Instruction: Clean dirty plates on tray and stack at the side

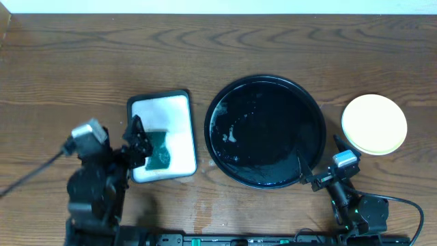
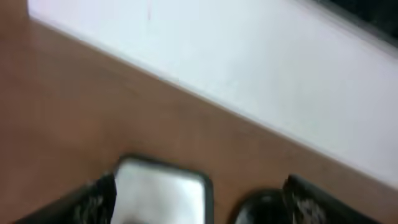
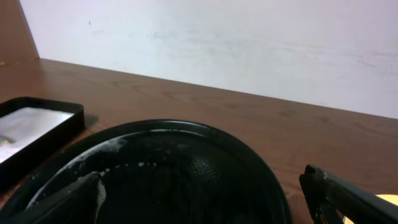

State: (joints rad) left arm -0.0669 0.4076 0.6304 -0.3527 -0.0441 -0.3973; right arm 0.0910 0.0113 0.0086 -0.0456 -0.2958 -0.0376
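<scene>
Holding left gripper [image 1: 142,143] spread wide over white rectangular tray [image 1: 179,109], beside teal sponge [image 1: 160,152]; holding right gripper [image 1: 319,158] spread wide at black round tray [image 1: 266,123] rim, near pale yellow plate [image 1: 374,124].

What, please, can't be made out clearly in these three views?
- Overhead: only one pale yellow plate shows; anything stacked beneath is hidden by it.
- Overhead: the teal item in the white tray is partly covered by the left gripper; sponge or cloth is unclear.
- Left wrist: everything is blurred; the bottom edge cuts the white tray.
- Right wrist: the bottom edge cuts the black tray.
</scene>
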